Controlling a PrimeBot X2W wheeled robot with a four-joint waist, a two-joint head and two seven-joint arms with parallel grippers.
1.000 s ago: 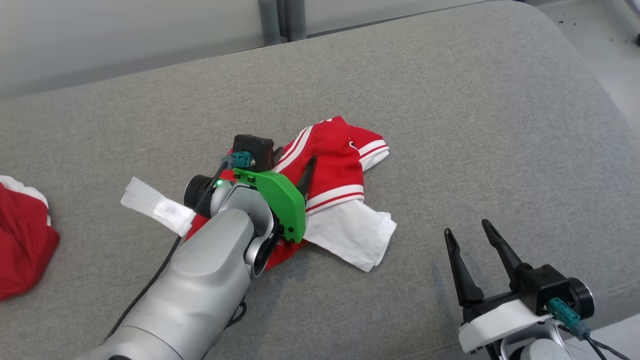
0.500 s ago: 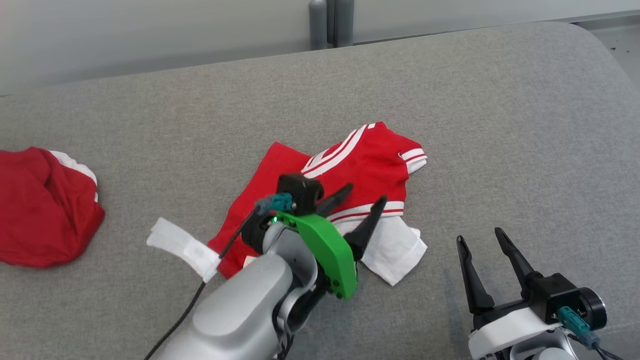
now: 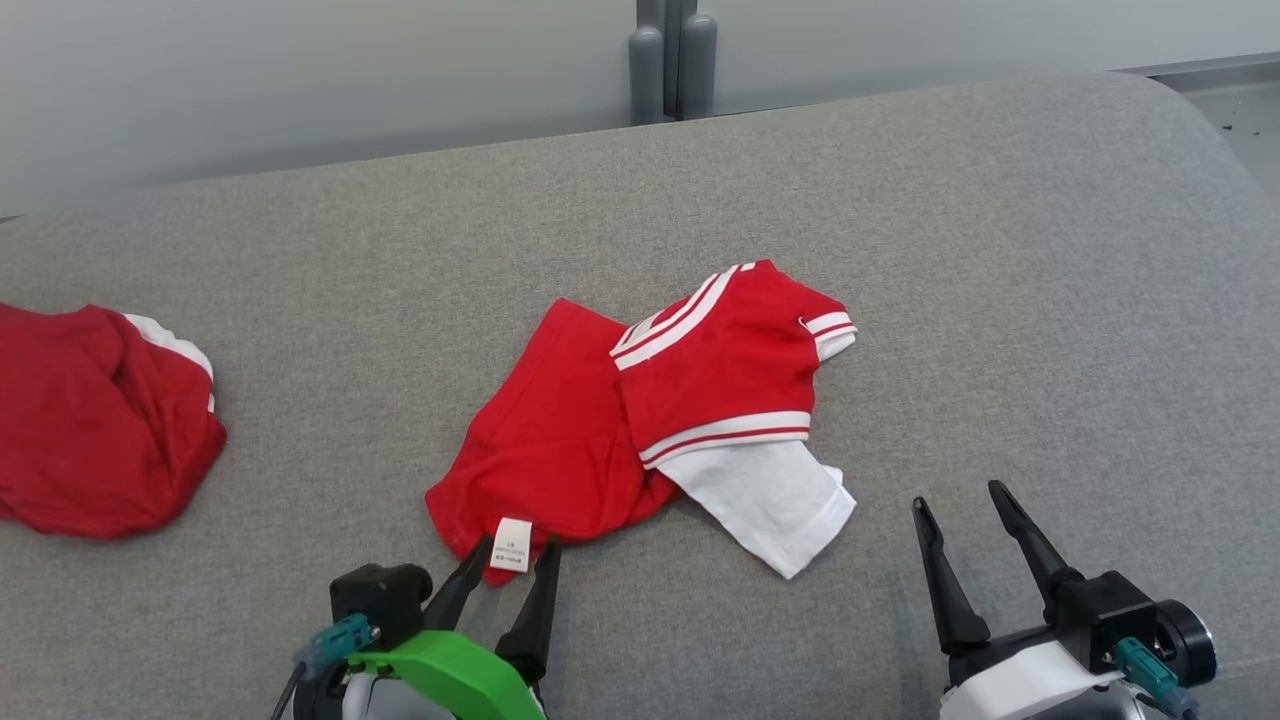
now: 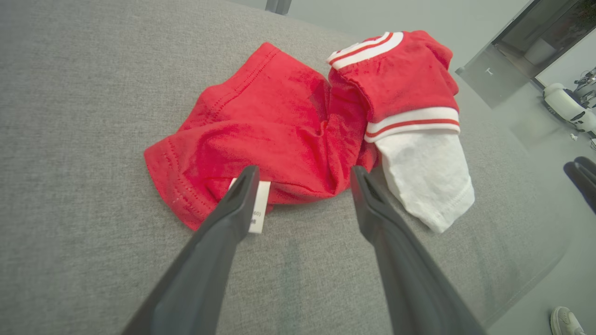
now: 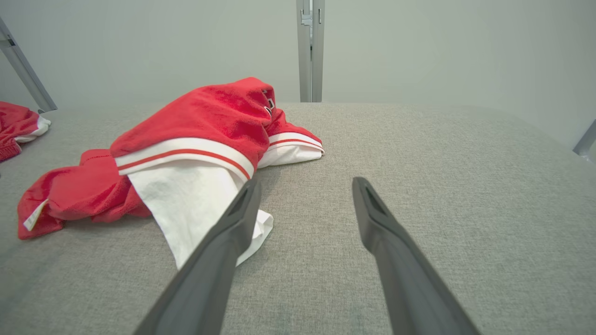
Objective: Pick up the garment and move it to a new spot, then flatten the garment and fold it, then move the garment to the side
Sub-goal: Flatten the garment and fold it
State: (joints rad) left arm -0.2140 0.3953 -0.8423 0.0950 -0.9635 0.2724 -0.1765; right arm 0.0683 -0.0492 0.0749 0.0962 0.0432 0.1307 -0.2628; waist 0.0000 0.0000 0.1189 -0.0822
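Note:
A red garment (image 3: 640, 420) with white stripes and a white sleeve lies crumpled in the middle of the grey cushion (image 3: 1000, 250). Its white tag (image 3: 513, 544) sits at the near hem. My left gripper (image 3: 515, 555) stands open just in front of that hem, with nothing between its fingers. In the left wrist view the garment (image 4: 298, 125) lies right beyond the open left gripper (image 4: 302, 174), the tag (image 4: 259, 211) beside one finger. My right gripper (image 3: 958, 500) is open at the lower right, clear of the white sleeve (image 5: 195, 200); the right wrist view shows it as the right gripper (image 5: 305, 184) over bare cushion.
A second red garment (image 3: 90, 420) lies bunched at the cushion's left edge, also seen as a red heap (image 5: 18, 125) far left in the right wrist view. A grey post (image 3: 672, 60) stands behind the cushion. The cushion's rounded right corner drops to the floor (image 3: 1235, 110).
My left arm has let go of the garment and drawn back toward me, now open at the near hem. The camera has shifted too. The right gripper has stayed put.

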